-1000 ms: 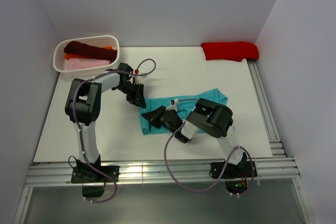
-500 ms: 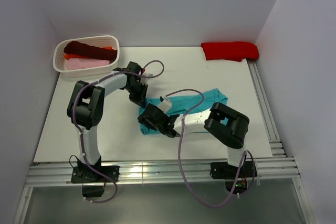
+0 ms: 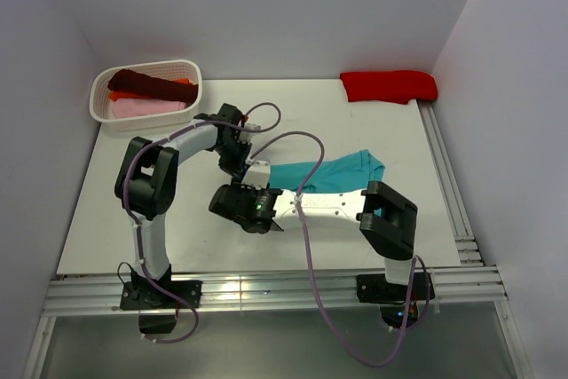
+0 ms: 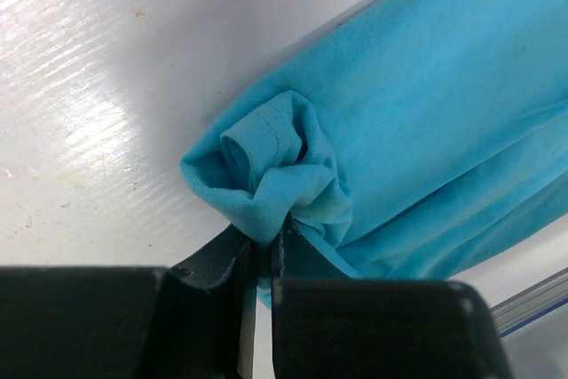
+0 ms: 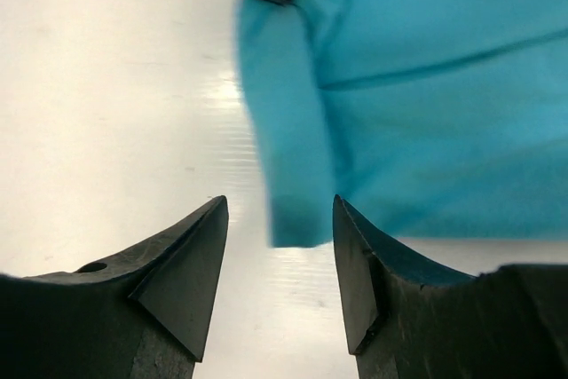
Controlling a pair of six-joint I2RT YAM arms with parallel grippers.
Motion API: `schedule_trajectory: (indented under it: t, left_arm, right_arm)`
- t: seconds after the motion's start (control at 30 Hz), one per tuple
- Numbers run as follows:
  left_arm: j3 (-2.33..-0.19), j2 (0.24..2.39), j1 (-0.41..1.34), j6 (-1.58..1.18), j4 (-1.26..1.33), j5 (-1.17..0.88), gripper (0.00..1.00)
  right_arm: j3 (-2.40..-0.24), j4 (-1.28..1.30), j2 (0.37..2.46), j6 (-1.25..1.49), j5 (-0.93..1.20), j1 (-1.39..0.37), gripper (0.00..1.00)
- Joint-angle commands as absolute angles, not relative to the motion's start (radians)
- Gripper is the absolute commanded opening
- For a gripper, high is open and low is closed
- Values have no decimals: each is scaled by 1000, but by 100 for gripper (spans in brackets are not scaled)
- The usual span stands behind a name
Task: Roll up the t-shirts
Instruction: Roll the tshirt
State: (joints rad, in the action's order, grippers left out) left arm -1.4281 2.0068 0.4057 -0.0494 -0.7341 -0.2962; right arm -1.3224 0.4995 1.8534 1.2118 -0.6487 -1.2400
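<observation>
On the table (image 3: 133,210), near its middle, lies the teal t-shirt (image 3: 333,172), folded into a long band with its left end bunched up. My left gripper (image 4: 263,241) is closed tight on that bunch, pinching a small fold of cloth. My right gripper (image 5: 280,210) stands partly open and holds nothing; the band's near corner lies below, beyond its jaw tips. The risk, as I judge it, is that my left pinch has little cloth and could slip under tension. If my right closes on the top layer alone, the roll would come out loose and crooked.
</observation>
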Motion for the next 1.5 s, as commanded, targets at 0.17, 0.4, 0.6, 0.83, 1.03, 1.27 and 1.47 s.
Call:
schedule_trajectory:
  t: [0.17,0.4,0.6,0.83,1.03,1.27,1.47]
  left_arm:
    - [-1470,2000,417,-25,-749,-244,1]
    - [-1482,2013,425,-25,-755,-238,1]
    - [-1489,2023,430,-25,-755,-235,1]
    - [-1499,2034,433,-25,-756,-235,2]
    - [-1511,2048,436,-26,-759,-227,3]
    - [-1534,2066,434,-29,-768,-229,6]
    - [-1560,2065,433,-35,-765,-252,21]
  right_arm:
    - [-1643,606,2032,953,-770,-1244,55]
    - [-1802,808,2201,1008,-814,-1244,54]
    - [-1816,937,2256,1092,-845,-1273,54]
    - [-1816,988,2269,1127,-844,-1295,54]
    - [-1890,1060,2341,1140,-815,-1295,54]
    - [-1781,951,2309,1157,-730,-1295,35]
    - [-1568,662,2159,1132,-658,-1281,19]
